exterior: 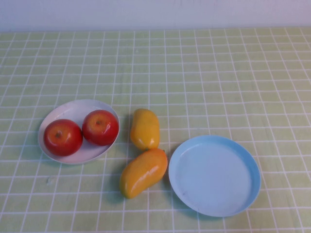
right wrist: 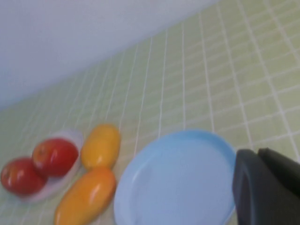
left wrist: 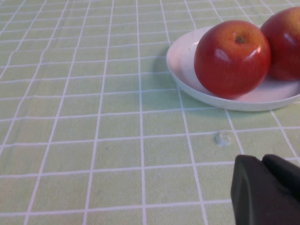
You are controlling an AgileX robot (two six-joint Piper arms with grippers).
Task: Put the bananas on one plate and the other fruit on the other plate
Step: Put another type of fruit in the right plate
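Nearest the raised camera lies the light blue plate point(exterior: 214, 175), bare and holding nothing. Both red apples point(exterior: 63, 137) point(exterior: 100, 127) sit touching on the white plate point(exterior: 73, 109), so that half of the task appears complete.

Both bananas point(exterior: 145, 128) point(exterior: 143, 172) rest on the green checked cloth point(exterior: 218, 82), end to end, between the two plates. They are plump, glossy and yellow-orange, shaped more like mangoes.

Step in hand, as judged: transfer of the bananas to the light blue plate, not yet begun.

Right gripper point(right wrist: 267, 187): hangs just beside the light blue plate's rim, bananas beyond the plate; fingers shut on nothing. Left gripper point(left wrist: 265, 190): hangs over bare cloth, the white plate ahead of it; fingers shut on nothing.

Next move probably requires the right gripper to reach across the plate and grasp a banana across its narrow width; the smooth skin may slip.
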